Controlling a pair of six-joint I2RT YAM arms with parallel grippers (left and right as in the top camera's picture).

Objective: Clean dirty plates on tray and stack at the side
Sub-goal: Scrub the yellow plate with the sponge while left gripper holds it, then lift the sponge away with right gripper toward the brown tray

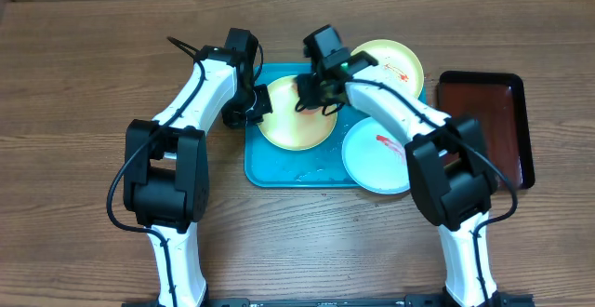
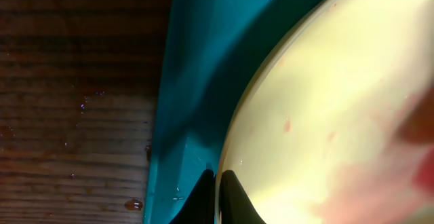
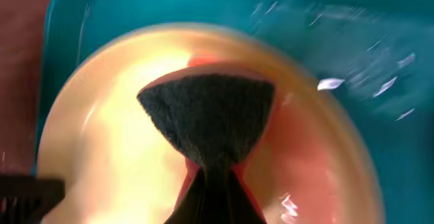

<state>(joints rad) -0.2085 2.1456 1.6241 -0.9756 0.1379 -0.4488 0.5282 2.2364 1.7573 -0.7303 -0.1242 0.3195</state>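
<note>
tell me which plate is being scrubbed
The yellow-green plate on the tray's left side: the left gripper pinches its rim and the right gripper presses a dark sponge on it. The other yellow-green plate and the light blue plate lie untouched.

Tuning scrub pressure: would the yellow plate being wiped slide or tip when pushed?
Probably slippery: the tray looks wet, and the yellow plate seems smooth plastic. Likely light, so it could skate or tilt; the left gripper pinching its rim should steady it.
</note>
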